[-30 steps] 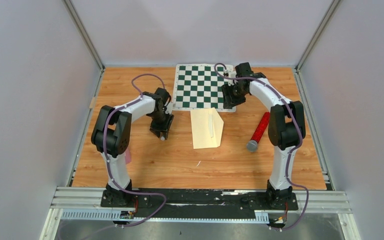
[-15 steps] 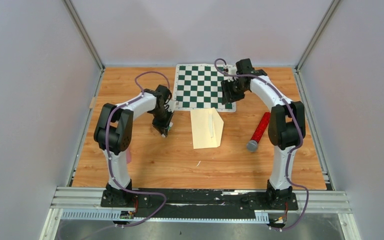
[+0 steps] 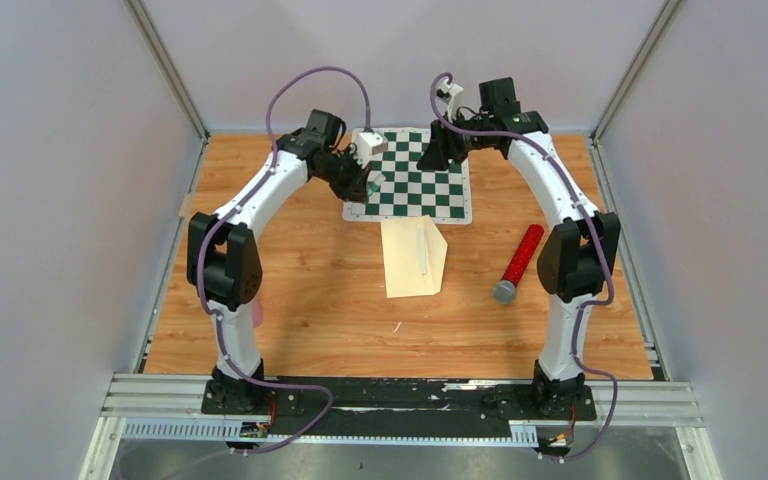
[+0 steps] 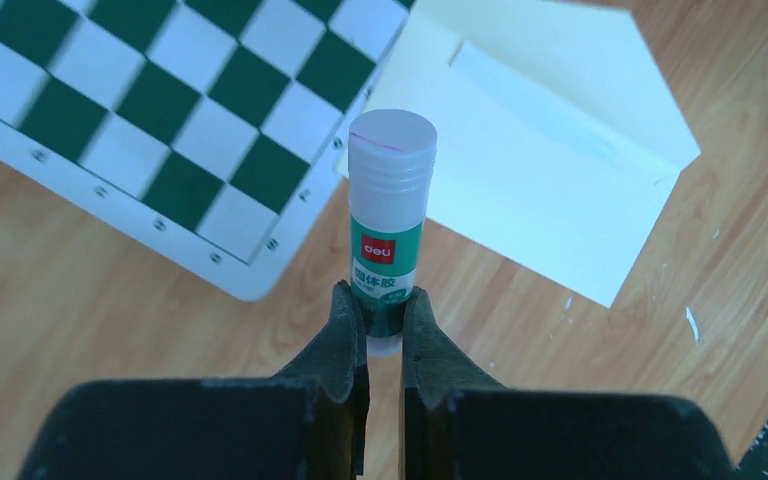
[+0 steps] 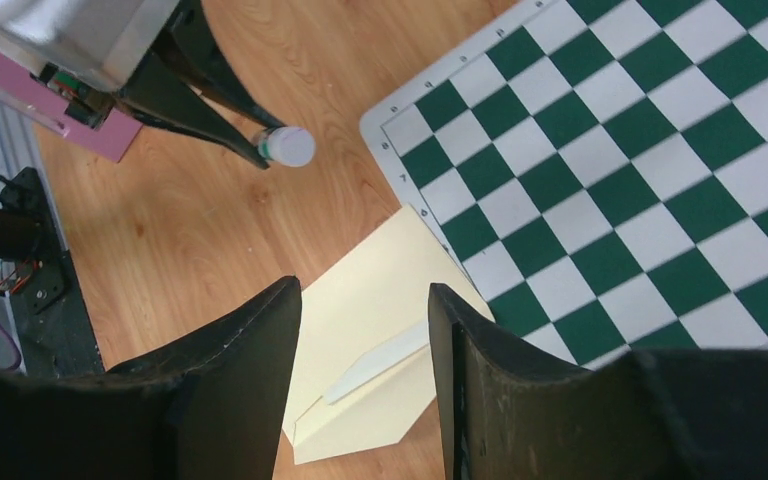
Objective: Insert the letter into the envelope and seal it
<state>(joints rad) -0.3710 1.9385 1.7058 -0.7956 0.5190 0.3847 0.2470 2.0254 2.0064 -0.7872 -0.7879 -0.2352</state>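
Left tool (image 4: 385, 310) is clamped on the lower end of a glue stick (image 4: 390, 200). The white cap points away from the wrist and looks to be on. It is held up in the air over the near left corner of the chessboard (image 3: 430, 190), not touching anything. Gripping low on the body leaves the cap end free, which suits either uncapping or rubbing glue on.

Right tool (image 5: 365, 290) has its fingers apart with nothing between them. It is raised over the board and faces back toward the left tool, and its camera shows the glue stick up and left of its fingers. My guess is it is parked there to take the cap off, since the left one cannot do that alone.

The envelope (image 3: 413, 258) lies flat on the table (image 3: 300, 300), its far edge at the board's near edge, well below both tools. Its flap (image 3: 440, 250) points right and looks open, so it is not sealed yet. A pale strip runs along the fold, and I cannot tell whether that is the gum line or a paper edge.

The letter shows nowhere as a separate sheet. It is probably already inside, but I cannot confirm that.

A red tube (image 3: 518, 262) lies to the right of the envelope, apart from it and not involved.

The step in hand looks like glue prep for sealing. The risk is smearing glue past the flap.
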